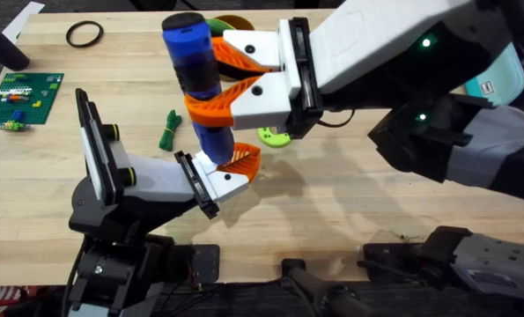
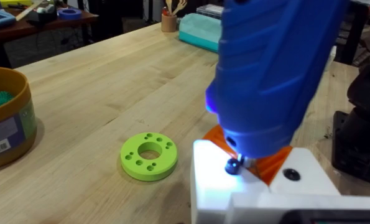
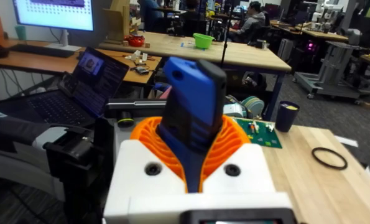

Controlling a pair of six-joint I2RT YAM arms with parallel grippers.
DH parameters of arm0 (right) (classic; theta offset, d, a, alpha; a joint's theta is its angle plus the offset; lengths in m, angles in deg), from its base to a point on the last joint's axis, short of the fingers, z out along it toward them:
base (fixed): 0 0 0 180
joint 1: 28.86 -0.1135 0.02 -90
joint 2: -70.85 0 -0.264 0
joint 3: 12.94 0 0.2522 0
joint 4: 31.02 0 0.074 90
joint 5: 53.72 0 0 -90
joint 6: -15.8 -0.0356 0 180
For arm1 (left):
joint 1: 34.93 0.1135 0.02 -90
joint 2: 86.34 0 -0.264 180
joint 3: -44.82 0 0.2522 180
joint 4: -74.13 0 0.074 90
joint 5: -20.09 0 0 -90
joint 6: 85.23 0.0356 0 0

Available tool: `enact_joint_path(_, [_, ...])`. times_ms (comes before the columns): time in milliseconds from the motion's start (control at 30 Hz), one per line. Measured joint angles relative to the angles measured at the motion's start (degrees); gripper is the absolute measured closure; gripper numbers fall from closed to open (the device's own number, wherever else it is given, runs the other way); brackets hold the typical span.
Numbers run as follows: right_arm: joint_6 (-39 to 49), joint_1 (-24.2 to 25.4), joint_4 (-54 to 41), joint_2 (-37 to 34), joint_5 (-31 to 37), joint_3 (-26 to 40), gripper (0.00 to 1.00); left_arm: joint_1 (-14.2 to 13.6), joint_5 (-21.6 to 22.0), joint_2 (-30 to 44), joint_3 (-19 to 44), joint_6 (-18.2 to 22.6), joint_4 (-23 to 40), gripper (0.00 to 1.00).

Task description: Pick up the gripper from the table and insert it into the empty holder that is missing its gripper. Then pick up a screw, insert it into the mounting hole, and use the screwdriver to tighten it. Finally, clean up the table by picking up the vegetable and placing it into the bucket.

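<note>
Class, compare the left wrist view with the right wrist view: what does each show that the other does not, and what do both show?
Left wrist view alone: the screwdriver's tip on a screw in the white holder, a lime-green ring and a tan bucket on the table. Right wrist view alone: a laptop, a black ring, a green circuit board. Both: the blue screwdriver, seen only in the right wrist view to be clamped between the right gripper's orange fingers.

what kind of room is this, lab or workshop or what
Most likely a robotics lab or workshop. The right wrist view shows an open laptop, wooden workbenches with people seated behind, and a wheeled metal equipment stand.
</note>
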Motion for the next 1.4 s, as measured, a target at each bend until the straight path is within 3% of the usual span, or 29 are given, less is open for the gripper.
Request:
enact_joint_path(167, [-0.2, 0.0, 0.0, -0.2, 0.0, -0.1, 0.944, 0.0, 0.0, 0.0, 0.0, -0.2, 0.2, 0.989])
enact_joint_path(667, [-7.3, 0.0, 11.8, -0.6, -0.8, -0.6, 0.945, 0.0, 0.0, 0.0, 0.0, -0.2, 0.1, 0.989])
enact_joint_path(1400, [-8.9, 4.5, 6.1, -0.6, -6.6, 1.9, 0.945, 0.0, 0.0, 0.0, 0.0, -0.2, 0.1, 0.989])
